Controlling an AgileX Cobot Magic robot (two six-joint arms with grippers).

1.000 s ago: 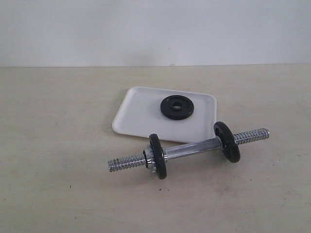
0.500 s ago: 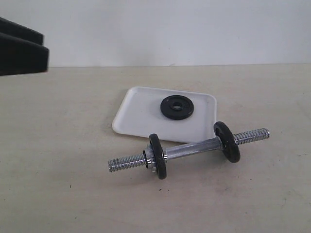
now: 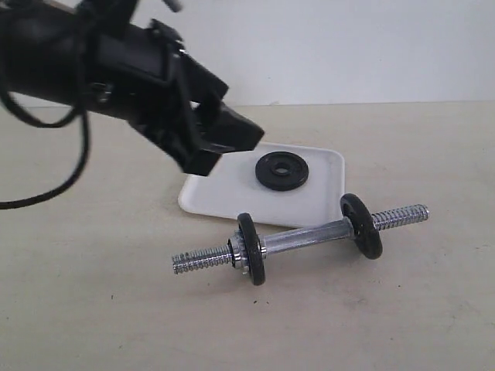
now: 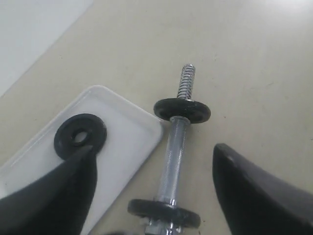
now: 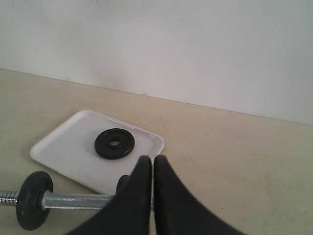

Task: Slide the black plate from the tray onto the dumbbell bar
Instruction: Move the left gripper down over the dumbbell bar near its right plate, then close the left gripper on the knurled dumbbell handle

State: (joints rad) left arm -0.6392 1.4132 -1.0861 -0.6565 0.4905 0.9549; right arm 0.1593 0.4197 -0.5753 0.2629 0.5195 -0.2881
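Observation:
The black plate [image 3: 282, 171] [image 4: 80, 136] [image 5: 114, 143] lies flat on the white tray [image 3: 321, 174] [image 4: 128, 142] [image 5: 68, 142]. In front of the tray the chrome dumbbell bar [image 3: 309, 236] [image 4: 174, 159] [image 5: 73, 200] rests on the table. It carries two more black discs [image 3: 251, 249] [image 3: 361, 226], and both threaded ends are bare. My left gripper [image 3: 228, 151] [image 4: 154, 149] hangs open above the tray's left part, beside the plate, with nothing between its fingers. My right gripper [image 5: 153, 159] is shut and empty; it is out of the exterior view.
The beige table [image 3: 93, 294] runs back to a white wall [image 3: 348, 46]. The left arm [image 3: 69, 62] and its black cable [image 3: 46, 193] fill the upper left of the exterior view.
The left arm has swung in from the left edge, and its gripper is now over the tray's left side. Plate, tray and bar have not moved.

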